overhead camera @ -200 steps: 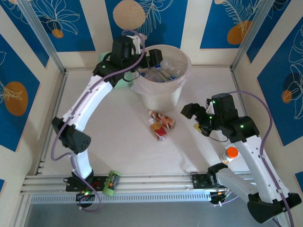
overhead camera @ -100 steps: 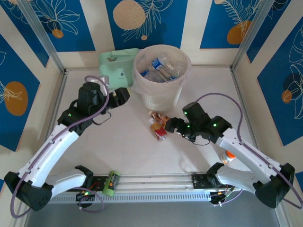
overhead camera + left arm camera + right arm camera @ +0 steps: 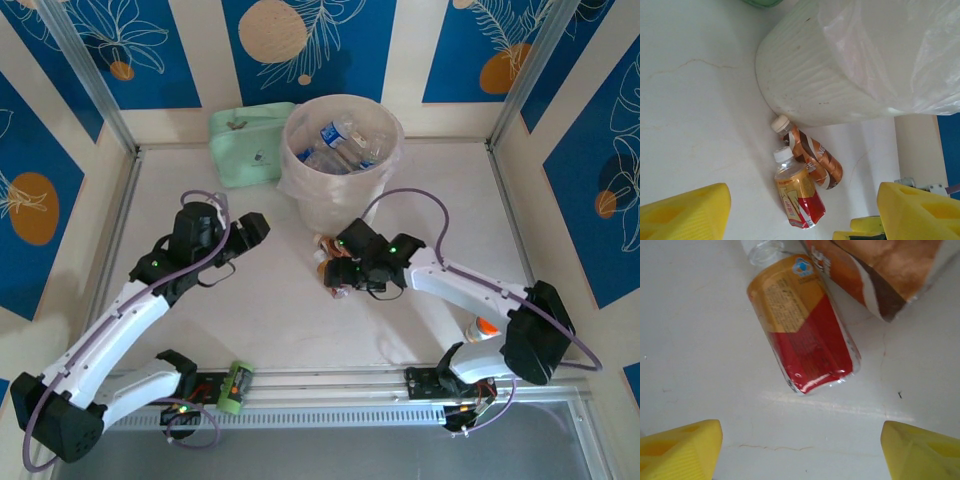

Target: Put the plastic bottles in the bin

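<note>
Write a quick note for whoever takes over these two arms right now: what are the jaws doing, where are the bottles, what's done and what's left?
Left gripper: jaws open, empty, pointing across the table toward the bin.
Right gripper: jaws open, empty, low over the table, with the red-labelled bottle just ahead of them and not gripped.
Done: several bottles in the bin.
Left: the red-labelled bottle and the brown-labelled bottle lie side by side by the bin's base. A green bottle lies on the near rail, and an orange-capped bottle is beside the right arm's base.
</note>
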